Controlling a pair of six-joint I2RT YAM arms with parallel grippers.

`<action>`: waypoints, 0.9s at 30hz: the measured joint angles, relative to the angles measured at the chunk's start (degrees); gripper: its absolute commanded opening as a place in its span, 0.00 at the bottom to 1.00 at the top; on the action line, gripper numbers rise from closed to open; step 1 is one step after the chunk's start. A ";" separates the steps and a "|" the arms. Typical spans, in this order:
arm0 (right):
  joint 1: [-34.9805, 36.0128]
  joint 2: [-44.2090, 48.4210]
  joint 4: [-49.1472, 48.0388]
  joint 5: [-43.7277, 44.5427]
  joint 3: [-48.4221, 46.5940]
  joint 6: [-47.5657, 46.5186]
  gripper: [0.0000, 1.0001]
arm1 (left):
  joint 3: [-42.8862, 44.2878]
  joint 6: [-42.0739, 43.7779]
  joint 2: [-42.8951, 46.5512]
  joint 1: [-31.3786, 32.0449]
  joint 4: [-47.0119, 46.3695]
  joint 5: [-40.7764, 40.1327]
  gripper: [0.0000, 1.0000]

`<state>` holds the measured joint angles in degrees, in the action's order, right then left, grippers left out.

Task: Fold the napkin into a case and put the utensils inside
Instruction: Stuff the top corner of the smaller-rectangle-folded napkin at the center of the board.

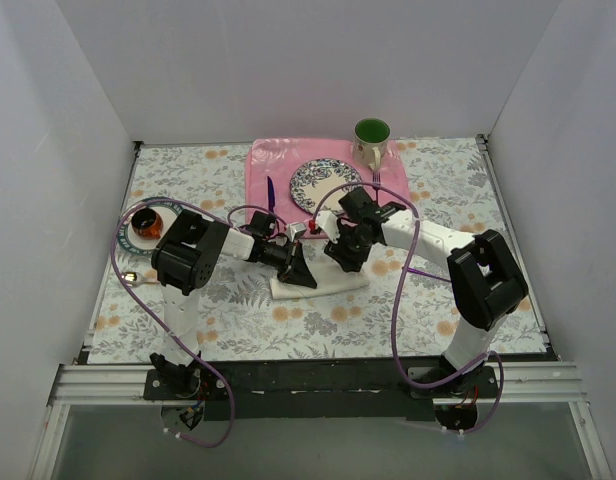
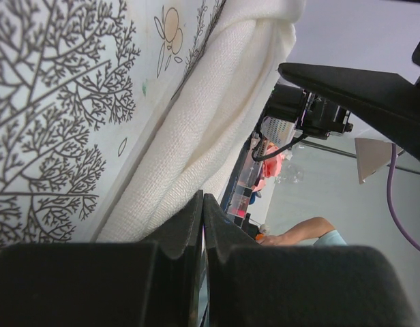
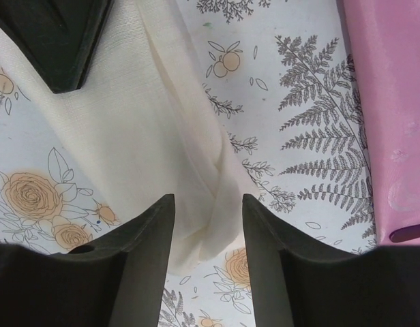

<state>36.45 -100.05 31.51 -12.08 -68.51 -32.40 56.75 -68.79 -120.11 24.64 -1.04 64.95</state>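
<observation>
The cream-white napkin (image 1: 323,283) lies folded into a narrow strip on the flowered tablecloth, under both grippers. It also shows in the left wrist view (image 2: 210,116) and the right wrist view (image 3: 128,122). My left gripper (image 1: 301,268) is shut, its fingers (image 2: 202,197) pressed together at the fold's edge; I cannot tell whether anything thin is between them. My right gripper (image 1: 345,252) is open (image 3: 208,204) and hovers over a twisted end of the napkin, a finger on each side. The iridescent utensils are on the pink placemat.
A pink placemat (image 1: 278,165) at the back holds a patterned plate (image 1: 325,185), a dark purple knife (image 1: 271,190) and a fork (image 1: 378,180). A green mug (image 1: 371,140) stands behind. An orange object on a round coaster (image 1: 143,222) sits at the left. White walls enclose the table.
</observation>
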 measured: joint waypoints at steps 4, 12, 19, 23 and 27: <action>0.87 0.00 -0.35 0.44 0.98 0.76 0.50 | 0.00 0.00 0.00 0.00 0.00 0.00 0.00; 1.55 -0.72 -3.23 2.12 4.04 0.90 0.37 | 0.00 0.00 -0.02 0.00 0.00 0.00 0.00; 1.86 -1.05 -5.62 4.46 4.72 1.22 0.19 | 0.00 0.00 -0.02 0.00 0.00 0.00 0.00; 2.23 -1.07 -6.25 5.33 5.01 1.79 0.14 | 0.00 -0.02 0.02 0.00 -0.02 0.00 0.02; 2.51 -1.07 -6.45 6.10 5.05 2.10 0.10 | -0.09 -0.02 1.11 0.02 0.94 -0.74 0.11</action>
<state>38.96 -101.12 25.06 -5.98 -63.46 -30.30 56.66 -68.82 -119.00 24.67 -0.10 64.20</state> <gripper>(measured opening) 0.130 0.071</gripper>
